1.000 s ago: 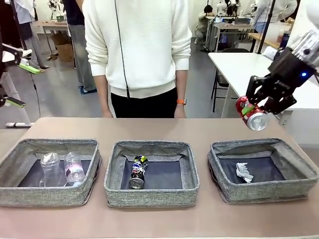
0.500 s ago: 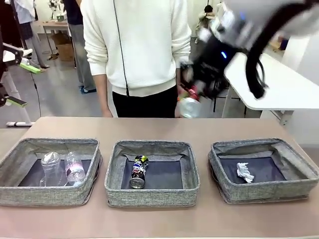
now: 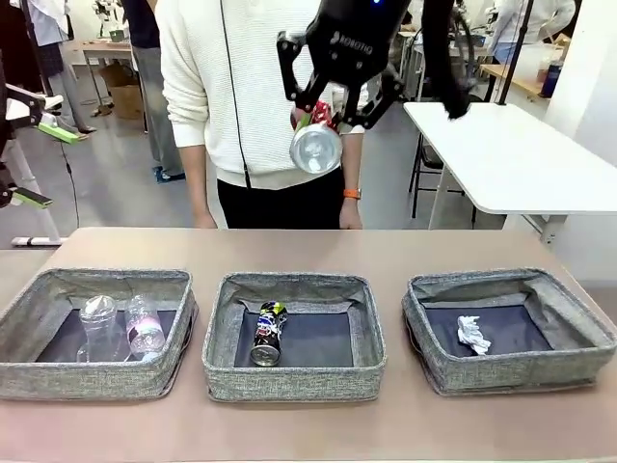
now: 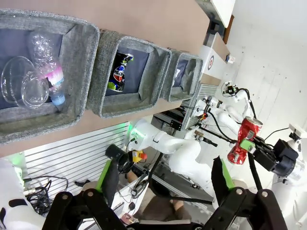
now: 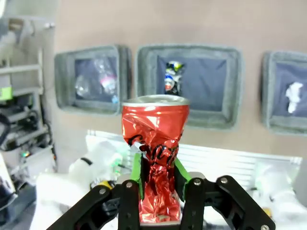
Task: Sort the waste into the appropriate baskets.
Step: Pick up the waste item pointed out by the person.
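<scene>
My right gripper (image 3: 323,114) hangs high over the far side of the middle basket (image 3: 294,382), shut on the crushed red can (image 3: 316,145). In the right wrist view the red can (image 5: 153,139) stands upright between the green pads (image 5: 137,167). The middle basket holds a dark multicoloured can (image 3: 267,333). A clear cup (image 3: 96,323) and a clear bottle (image 3: 143,324) lie in the left basket (image 3: 96,378). A white paper wad (image 3: 472,333) lies in the right basket (image 3: 511,372). My left gripper (image 4: 165,179) is open with nothing in it, looking down from off the table's side.
A person in a white sweater (image 3: 265,96) stands at the table's far edge, right behind the raised can. A white table (image 3: 511,154) stands at the back right. Bare tabletop (image 3: 289,246) runs between the baskets and the far edge.
My right arm has swung from above the right basket to the left and upward, carrying the red can to above the middle basket. The left gripper has not changed.
</scene>
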{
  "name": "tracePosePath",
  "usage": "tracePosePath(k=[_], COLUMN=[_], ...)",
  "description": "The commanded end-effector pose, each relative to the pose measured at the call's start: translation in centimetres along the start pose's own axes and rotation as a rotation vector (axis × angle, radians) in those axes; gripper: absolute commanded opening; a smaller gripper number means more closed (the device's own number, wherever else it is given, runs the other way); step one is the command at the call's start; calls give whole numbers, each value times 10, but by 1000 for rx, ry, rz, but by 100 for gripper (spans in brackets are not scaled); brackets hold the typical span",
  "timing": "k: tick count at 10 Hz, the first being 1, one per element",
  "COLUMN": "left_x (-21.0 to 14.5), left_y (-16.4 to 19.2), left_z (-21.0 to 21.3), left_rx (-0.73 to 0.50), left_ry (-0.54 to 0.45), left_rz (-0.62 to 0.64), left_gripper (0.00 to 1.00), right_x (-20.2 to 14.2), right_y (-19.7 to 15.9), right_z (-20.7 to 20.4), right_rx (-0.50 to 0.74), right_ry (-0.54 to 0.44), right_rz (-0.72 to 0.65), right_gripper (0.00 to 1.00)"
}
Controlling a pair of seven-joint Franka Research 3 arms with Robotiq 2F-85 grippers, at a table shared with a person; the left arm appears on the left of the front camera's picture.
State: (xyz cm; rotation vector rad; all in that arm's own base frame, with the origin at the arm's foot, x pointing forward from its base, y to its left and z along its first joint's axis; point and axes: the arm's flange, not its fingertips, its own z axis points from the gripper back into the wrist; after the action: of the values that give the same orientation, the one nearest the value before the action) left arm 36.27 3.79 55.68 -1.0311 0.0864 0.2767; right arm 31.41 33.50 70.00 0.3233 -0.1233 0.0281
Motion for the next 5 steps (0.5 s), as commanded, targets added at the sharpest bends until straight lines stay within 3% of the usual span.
tracePosePath(k=[1,3,4,5], left_x=[-2,-2,-2,-2], left_y=[0,0,0,0], left_z=[3,3,3,3], left_rx=[2,2,2,2], left_ry=[7,7,7,7], left_rz=[-3,-3,-3,-3], left_gripper=[100,100,100,100], right_x=[1,1,0,0], right_y=[-1,-7,-1,-1], right_z=[11,12,13,13], right_rx=[0,38,4,4], right_ry=[13,-76,0,0], right_rz=[54,34,20,20], right_gripper=[27,27,27,27])
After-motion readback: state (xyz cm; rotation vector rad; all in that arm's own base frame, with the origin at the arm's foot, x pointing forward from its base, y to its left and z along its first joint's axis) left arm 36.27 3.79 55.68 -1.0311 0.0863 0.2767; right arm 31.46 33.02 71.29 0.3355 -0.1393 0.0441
